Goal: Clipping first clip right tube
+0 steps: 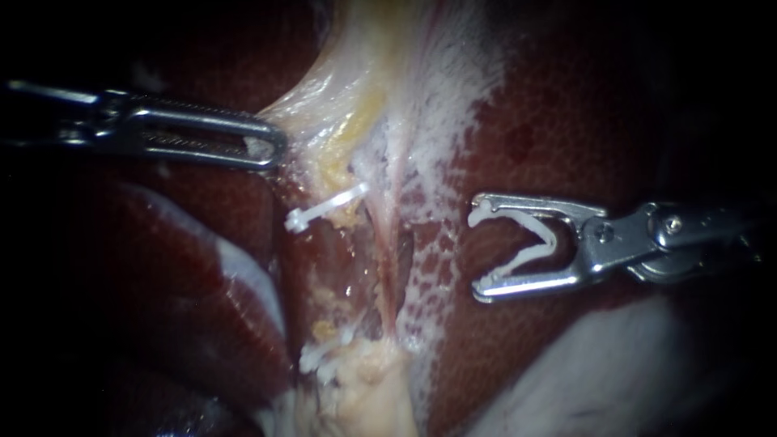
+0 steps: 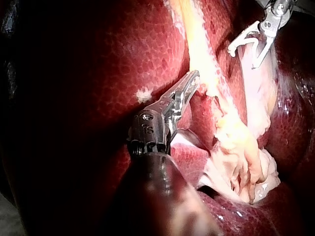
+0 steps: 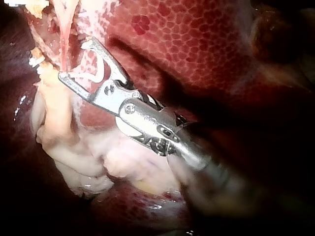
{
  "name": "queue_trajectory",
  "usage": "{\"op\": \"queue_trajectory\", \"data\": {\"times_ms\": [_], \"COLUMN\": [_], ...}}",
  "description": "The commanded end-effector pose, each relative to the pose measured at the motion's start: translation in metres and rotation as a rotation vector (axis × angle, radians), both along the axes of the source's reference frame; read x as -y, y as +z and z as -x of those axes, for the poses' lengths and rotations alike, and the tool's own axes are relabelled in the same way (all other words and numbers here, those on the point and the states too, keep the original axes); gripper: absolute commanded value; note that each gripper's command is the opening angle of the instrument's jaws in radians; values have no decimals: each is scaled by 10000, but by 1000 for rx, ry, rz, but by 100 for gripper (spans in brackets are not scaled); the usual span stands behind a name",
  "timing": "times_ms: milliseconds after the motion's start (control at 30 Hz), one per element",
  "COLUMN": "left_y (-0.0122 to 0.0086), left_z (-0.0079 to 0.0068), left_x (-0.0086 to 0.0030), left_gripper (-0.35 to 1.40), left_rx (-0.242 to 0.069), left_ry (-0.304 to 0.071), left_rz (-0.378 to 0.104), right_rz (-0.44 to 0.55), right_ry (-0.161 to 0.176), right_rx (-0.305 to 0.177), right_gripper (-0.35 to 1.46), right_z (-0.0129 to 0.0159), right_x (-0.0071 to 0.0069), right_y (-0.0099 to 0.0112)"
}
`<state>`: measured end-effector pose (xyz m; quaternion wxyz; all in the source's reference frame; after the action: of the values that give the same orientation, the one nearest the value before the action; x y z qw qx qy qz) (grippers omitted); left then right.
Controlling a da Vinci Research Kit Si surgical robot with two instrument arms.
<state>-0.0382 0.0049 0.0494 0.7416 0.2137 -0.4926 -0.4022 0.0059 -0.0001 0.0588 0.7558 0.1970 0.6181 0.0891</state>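
My right instrument (image 1: 477, 252) comes in from the right, its jaws standing wide apart with an open white clip (image 1: 544, 243) seated against both. It hangs over the liver, to the right of the pinkish right tube (image 1: 394, 259) and apart from it. Another white clip (image 1: 328, 208) sits closed across the strand to the left of that tube. My left instrument (image 1: 271, 150) has its jaws shut on pale yellowish tissue (image 1: 324, 97) and holds it taut. In the right wrist view the loaded jaws (image 3: 76, 59) stop just short of the tube (image 3: 64, 29).
Dark red liver (image 1: 566, 105) surrounds the field, with whitish frayed membrane (image 1: 445, 137) beside the tubes. A pale fatty lump (image 1: 364, 388) lies at the lower end of the tubes. In the left wrist view my right instrument (image 2: 243, 54) shows beyond the pale strand.
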Motion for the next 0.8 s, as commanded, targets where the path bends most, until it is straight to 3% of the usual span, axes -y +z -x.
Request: {"op": "queue_trajectory", "data": {"times_ms": [33,367,633,800], "left_y": [0,2,-5,-21], "left_z": [0,-3,-33,-38], "left_x": [0,-3,-35,-40], "left_gripper": [-35,-35,-35,-35], "left_rx": [-1,2,-12,-19], "left_ry": [0,2,-18,-27], "left_rz": [0,-1,-9,-21], "right_rz": [0,-80,-169,-202], "right_ry": [0,19,49,39], "right_rx": [0,18,43,45], "right_gripper": [60,60,60,60], "right_z": [0,-8,-35,-58], "right_x": [0,7,32,47], "right_y": [0,6,25,41]}}
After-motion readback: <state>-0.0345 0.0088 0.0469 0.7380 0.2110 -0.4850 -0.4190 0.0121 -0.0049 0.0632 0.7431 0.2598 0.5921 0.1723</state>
